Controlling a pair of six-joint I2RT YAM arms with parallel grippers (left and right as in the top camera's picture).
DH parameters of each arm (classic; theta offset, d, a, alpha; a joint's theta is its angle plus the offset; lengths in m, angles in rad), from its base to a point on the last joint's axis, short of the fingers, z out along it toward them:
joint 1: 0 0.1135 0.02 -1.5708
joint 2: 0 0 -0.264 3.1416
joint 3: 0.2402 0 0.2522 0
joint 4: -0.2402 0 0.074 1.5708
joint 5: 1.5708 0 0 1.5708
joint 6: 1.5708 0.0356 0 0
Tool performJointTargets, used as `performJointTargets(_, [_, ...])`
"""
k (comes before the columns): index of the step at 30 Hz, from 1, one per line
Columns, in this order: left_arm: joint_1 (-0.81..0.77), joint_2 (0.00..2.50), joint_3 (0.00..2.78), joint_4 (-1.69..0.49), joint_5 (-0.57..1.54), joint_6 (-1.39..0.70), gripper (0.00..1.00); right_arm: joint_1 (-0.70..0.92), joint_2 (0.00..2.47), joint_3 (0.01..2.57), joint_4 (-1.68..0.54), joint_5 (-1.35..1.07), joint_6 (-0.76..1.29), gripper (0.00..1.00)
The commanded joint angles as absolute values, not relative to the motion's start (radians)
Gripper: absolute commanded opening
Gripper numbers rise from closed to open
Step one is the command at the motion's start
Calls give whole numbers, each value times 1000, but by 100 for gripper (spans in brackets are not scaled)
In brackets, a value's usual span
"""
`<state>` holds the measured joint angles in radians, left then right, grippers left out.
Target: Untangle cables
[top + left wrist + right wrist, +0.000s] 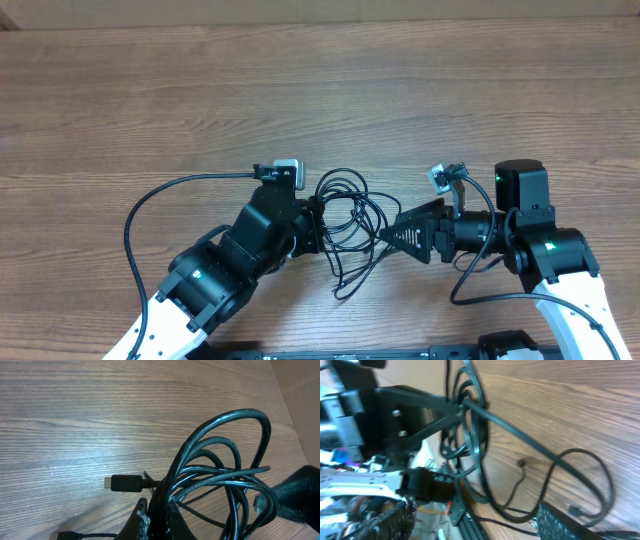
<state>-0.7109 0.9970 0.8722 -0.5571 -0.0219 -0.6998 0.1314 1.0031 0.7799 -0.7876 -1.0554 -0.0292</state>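
Two arms reach in over the wooden worktop (300, 90), one from each near corner.

The left gripper (313, 222) points to the right, and its jaws are together, clamped on the left side of the cables (348, 212). In the left wrist view the strands gather into one thick bunch right at its tip and fan out from there.

The cables hang as one tangle over the middle of the worktop, between the two grippers. Seen from overhead the tangle is longer than it is wide. Its long axis runs from the far side toward the robot, with the round loops at the far end and thin tails trailing to the near end. The cords cross too often to count.

The left wrist view shows two plug ends:
- A black plug (122, 482) hangs above the wood to the left of the bunch, its length level across the view and its tip pointing left.
- A smaller plug (70, 535) sits at the bottom edge.

The right gripper (383, 235) points left at the tangle's right side, just beside the loops. Its wrist view is blurred, but the textured pads (560, 522) stand well apart, so the jaws are open.
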Motion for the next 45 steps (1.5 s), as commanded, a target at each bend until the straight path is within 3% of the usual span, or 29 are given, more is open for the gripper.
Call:
performJointTargets(1, [-706,989,900,-557,-115,-729,4,129,991,793,-799,-1119,-35,77])
performJointTargets(5, [-706,990,900,-548,-191,-881,4,129,991,793,-798,-1121,-35,82])
performJointTargets(10, [-710,1014,900,-519,-84,-925,4,129,991,793,-755,-1122,-33,93])
performJointTargets(20, [-721,1073,900,-480,73,-958,4,129,991,793,-685,-1083,-27,93])
performJointTargets(27, [-721,1073,900,-458,132,-957,4,129,992,793,-689,-1074,-27,84])
performJointTargets(29, [-721,1073,900,-456,155,-957,4,129,992,793,-686,-1074,-28,78])
performJointTargets(31, [-721,1073,900,-456,159,-957,4,129,992,793,-685,-1074,-27,56])
performJointTargets(32, [-721,1073,900,-456,158,-954,4,129,992,793,-686,-1074,-28,24])
performJointTargets(34, [-721,1073,900,-456,157,-953,4,129,992,793,-686,-1074,-28,8])
performJointTargets(35, [-721,1073,900,-456,158,-945,4,129,992,793,-686,-1074,-28,4])
performJointTargets(45, [-718,1073,900,-475,-40,-928,4,129,992,793,-806,-1074,-112,4])
